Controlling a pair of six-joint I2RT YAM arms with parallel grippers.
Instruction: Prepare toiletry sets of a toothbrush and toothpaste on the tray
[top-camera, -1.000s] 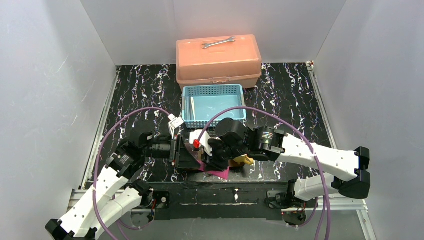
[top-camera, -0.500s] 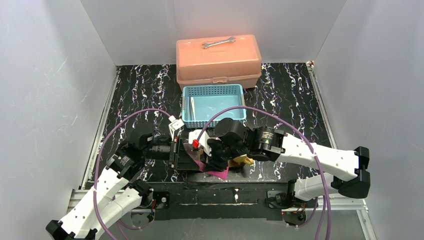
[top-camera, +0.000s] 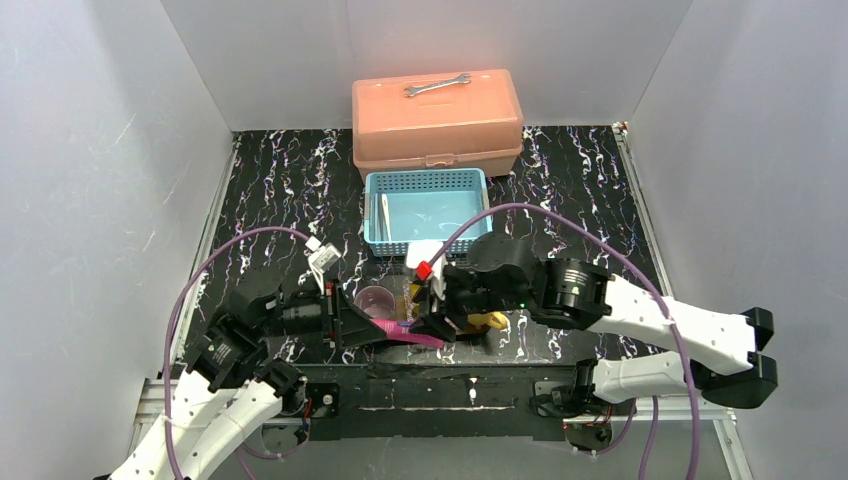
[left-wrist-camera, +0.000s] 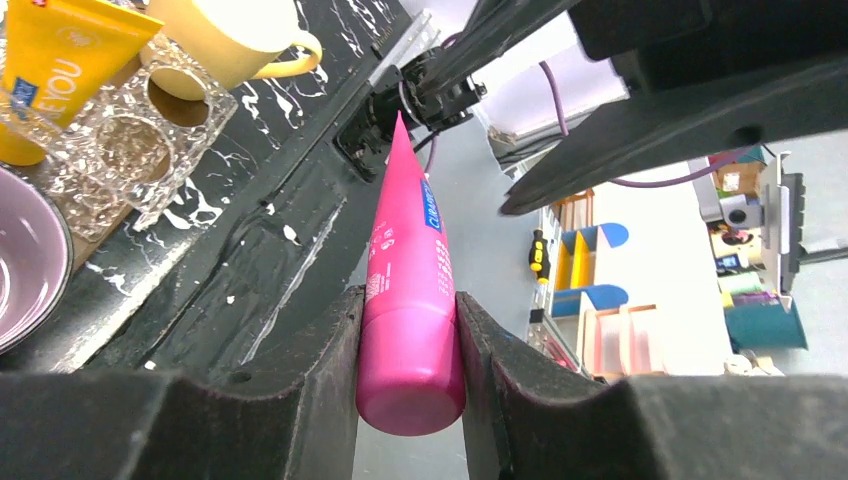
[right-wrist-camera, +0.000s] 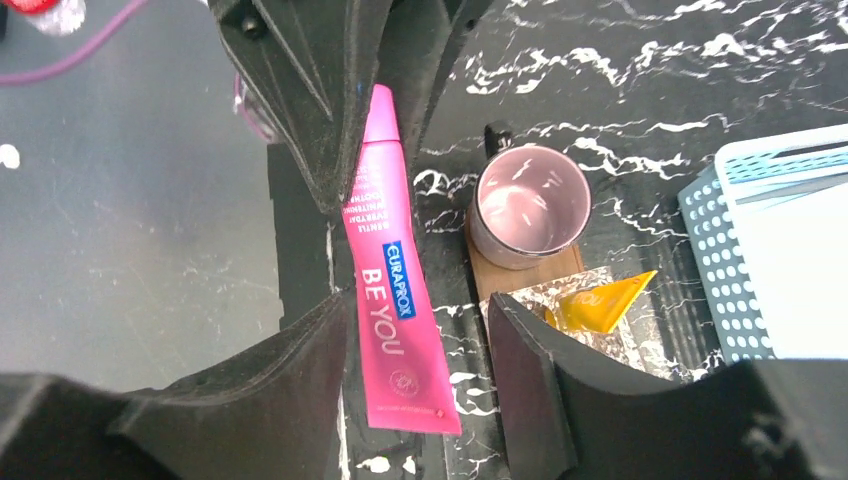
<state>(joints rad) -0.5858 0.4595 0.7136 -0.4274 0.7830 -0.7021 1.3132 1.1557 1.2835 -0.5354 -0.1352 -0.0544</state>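
white arms (top-camera: 690, 325), black fingers (right-wrist-camera: 300, 390), purple cables (top-camera: 520, 207)

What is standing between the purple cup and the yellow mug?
A clear glass holder holding the yellow toothpaste tube; the left wrist view shows it best.

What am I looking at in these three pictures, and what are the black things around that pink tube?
This is a robot with two arms bolted at a table's edge. One picture looks down from above and behind them. The other two come from a camera on each wrist, so each shows its own black fingers close up. The left gripper is clamped on the cap end of a pink toothpaste tube. The right gripper is open, its fingers either side of the tube's flat end. On the black marbled table are a pink mug, a yellow mug, a yellow tube standing in a glass holder, a blue basket, and an orange box with a wrench on top.
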